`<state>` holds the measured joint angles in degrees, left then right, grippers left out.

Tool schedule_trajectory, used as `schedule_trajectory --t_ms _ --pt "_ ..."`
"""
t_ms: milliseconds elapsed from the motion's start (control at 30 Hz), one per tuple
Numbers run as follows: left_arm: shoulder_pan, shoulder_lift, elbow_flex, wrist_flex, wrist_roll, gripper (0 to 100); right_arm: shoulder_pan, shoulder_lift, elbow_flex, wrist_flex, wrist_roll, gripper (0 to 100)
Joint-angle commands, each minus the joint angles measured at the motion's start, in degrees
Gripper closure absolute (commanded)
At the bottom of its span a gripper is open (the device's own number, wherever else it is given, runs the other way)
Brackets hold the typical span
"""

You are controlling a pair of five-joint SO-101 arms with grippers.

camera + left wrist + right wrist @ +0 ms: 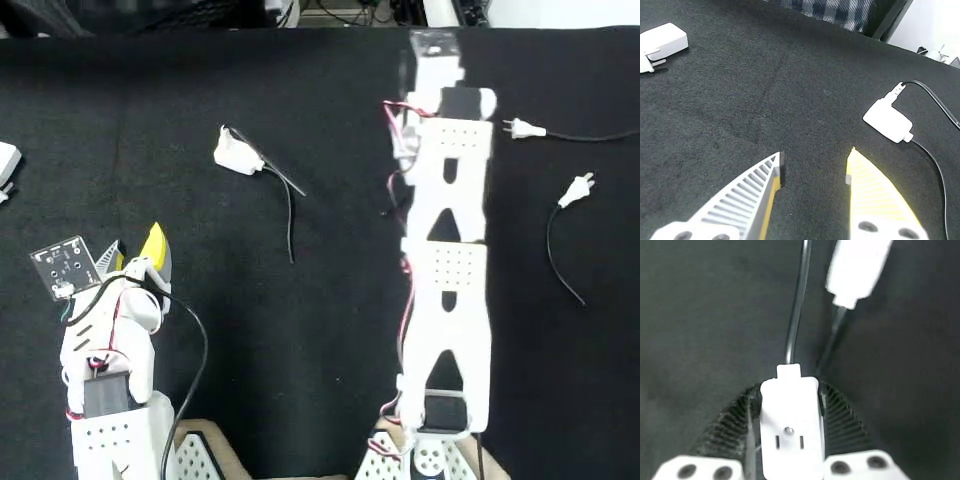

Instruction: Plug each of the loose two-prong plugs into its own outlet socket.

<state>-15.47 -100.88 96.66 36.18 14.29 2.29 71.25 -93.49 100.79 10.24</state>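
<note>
My right gripper [790,392] is shut on a white outlet socket [790,425] with two slots, its black cable running away over the cloth. That arm stretches toward the table's far edge, gripper [432,45] well short of it. Another white cabled piece [857,267] lies just beyond the held socket. Two loose white two-prong plugs [522,128] [577,190] with black cables lie at the far right. My left gripper [816,159] stands open over bare cloth at the near left [140,252]. A white adapter [887,122] [238,152] with a black cable lies ahead of it.
A white block with two prongs [662,45] sits at the table's left edge [5,165]. The black cloth [300,330] between the two arms holds the white adapter with its cable. The right arm's long white links [450,260] span the table's right half.
</note>
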Motion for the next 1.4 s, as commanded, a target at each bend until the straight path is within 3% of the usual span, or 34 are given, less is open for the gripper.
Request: schedule_trajectory --t_ms 0,433,733,1133,1367 --pt "-0.48 -0.09 0.92 0.35 -0.09 78 -4.57 -3.82 -1.45 0.44 5.89 98.6" --pt "-0.48 0.09 0.92 0.44 -0.09 78 -19.96 -4.35 9.80 0.44 19.87 98.6" --pt "-0.31 0.09 0.92 0.44 -0.09 78 -21.71 -8.13 17.19 0.53 24.35 98.6" --pt "-0.31 0.18 0.92 0.44 -0.09 78 -18.99 -37.76 67.56 0.09 39.03 98.6" --pt "-0.31 0.18 0.92 0.44 -0.09 78 -23.30 -46.29 83.03 0.00 42.55 98.6"
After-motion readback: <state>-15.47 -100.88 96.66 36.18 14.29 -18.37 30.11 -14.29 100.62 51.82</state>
